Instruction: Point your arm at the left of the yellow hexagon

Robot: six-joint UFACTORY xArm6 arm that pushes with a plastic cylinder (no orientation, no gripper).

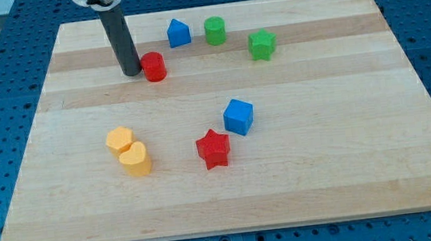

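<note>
Tip [131, 72] of the dark rod [120, 42] down on the wooden board [325, 173] near the view's top left, just left of the red cylinder [154, 66] and touching or almost touching it; no pincer on this rod, so no wide or narrow state to tell. Yellow hexagon [120, 139] toward the view's lower left, well apart from the tip, directly below it in the view. Yellow heart [135, 158] pressed against the hexagon's lower right side. Red star [214, 149] and blue cube [238, 116] close together near the board's middle, the cube up and right of the star. Along the view's top: blue house-shaped block [178, 33], green cylinder [215, 31], green star [262, 45], left to right.
</note>
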